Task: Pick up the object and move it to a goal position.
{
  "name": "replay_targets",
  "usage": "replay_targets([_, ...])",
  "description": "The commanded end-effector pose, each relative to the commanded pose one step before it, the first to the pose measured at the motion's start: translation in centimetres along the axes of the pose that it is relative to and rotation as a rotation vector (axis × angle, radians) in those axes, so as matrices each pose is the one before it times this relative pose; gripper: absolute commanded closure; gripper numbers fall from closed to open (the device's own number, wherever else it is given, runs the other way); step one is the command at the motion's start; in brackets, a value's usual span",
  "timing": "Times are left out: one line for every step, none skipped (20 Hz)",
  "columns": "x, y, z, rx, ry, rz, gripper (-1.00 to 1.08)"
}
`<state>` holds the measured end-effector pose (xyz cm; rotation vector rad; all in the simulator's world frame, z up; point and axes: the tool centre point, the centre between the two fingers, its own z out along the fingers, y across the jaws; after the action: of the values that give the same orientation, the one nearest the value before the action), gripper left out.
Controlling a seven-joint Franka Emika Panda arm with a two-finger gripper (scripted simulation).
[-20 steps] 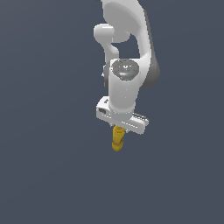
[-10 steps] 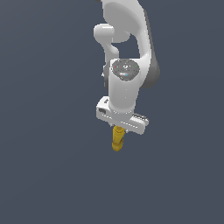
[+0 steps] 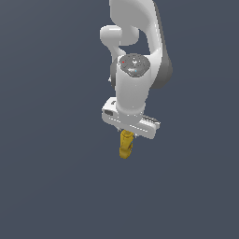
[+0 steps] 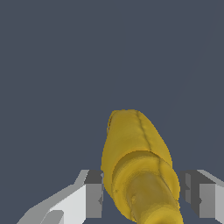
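Observation:
The mustard-yellow squeeze bottle (image 3: 125, 145) hangs below the white gripper (image 3: 127, 136) in the middle of the exterior view, its lower end pointing down. In the wrist view the bottle (image 4: 138, 162) fills the gap between the two fingers (image 4: 89, 194). The jaws are closed against its sides. The gripper (image 4: 142, 199) is shut on the bottle. Its nozzle cap and label mark do not show clearly. No goal marker is visible in either view.
The white arm (image 3: 135, 51) rises above the gripper to the top edge of the exterior view. Around it is only a plain dark grey-blue background, with no other objects or edges to be seen.
The arm and the held bottle have shifted very slightly upward in the exterior view. The grip on the bottle is unchanged.

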<state>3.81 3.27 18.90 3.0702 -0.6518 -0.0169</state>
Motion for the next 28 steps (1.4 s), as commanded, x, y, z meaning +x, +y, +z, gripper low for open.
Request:
replay_targets([-0.122,0.028,-2.108,0.00489,0.00951,-0.00006,1.08])
replay_targets([-0.159,0.066,-0.776,0.00000,0.00000,0.00000,1.08])
replay_targets([-0.171,0.071,-0.839,0.00000,0.00000,0.00000,1.08])
replay_targets([-0.183,0.075,-0.900,0.00000,0.00000,0.00000,1.08])
replay_targets([-0.193,0.079,-0.957,0.00000,0.00000,0.00000,1.08])
replay_targets([-0.202,0.083,-1.012,0.00000,0.00000,0.00000,1.08])
replay_targets([-0.211,0.086,-1.064,0.00000,0.00000,0.00000,1.08])
replay_targets([-0.218,0.089,-1.113,0.00000,0.00000,0.00000,1.08])
replay_targets([-0.224,0.092,-1.154,0.00000,0.00000,0.00000,1.08])
replay_targets([-0.225,0.092,-1.172,0.00000,0.00000,0.00000,1.08])
replay_targets([-0.222,0.090,-1.175,0.00000,0.00000,0.00000,1.08])
replay_targets([-0.217,0.088,-1.169,0.00000,0.00000,0.00000,1.08])
replay_targets([-0.207,0.083,-1.142,0.00000,0.00000,0.00000,1.08])
replay_targets([-0.205,0.093,-1.131,0.00007,0.00043,0.00022,1.08])
replay_targets([-0.186,0.074,-1.058,0.00000,0.00000,0.00000,1.08])
replay_targets([-0.174,0.069,-1.003,0.00000,0.00000,0.00000,1.08])
replay_targets([-0.160,0.063,-0.941,0.00000,0.00000,0.00000,1.08])
replay_targets([-0.144,0.055,-0.879,0.00000,0.00000,0.00000,1.08])
replay_targets([-0.126,0.047,-0.810,0.00000,0.00000,0.00000,1.08])
replay_targets([-0.108,0.040,-0.741,0.00000,0.00000,0.00000,1.08])
replay_targets([-0.093,0.033,-0.676,0.00000,0.00000,0.00000,1.08])
replay_targets([-0.082,0.029,-0.614,0.00000,0.00000,0.00000,1.08])
replay_targets([-0.072,0.025,-0.554,0.00000,0.00000,0.00000,1.08])
replay_targets([-0.063,0.022,-0.494,0.00000,0.00000,0.00000,1.08])
replay_targets([-0.054,0.018,-0.435,0.00000,0.00000,0.00000,1.08])
replay_targets([-0.045,0.015,-0.376,0.00000,0.00000,0.00000,1.08])
replay_targets([-0.036,0.012,-0.318,0.00000,0.00000,0.00000,1.08])
replay_targets([-0.027,0.008,-0.260,0.00000,0.00000,0.00000,1.08])
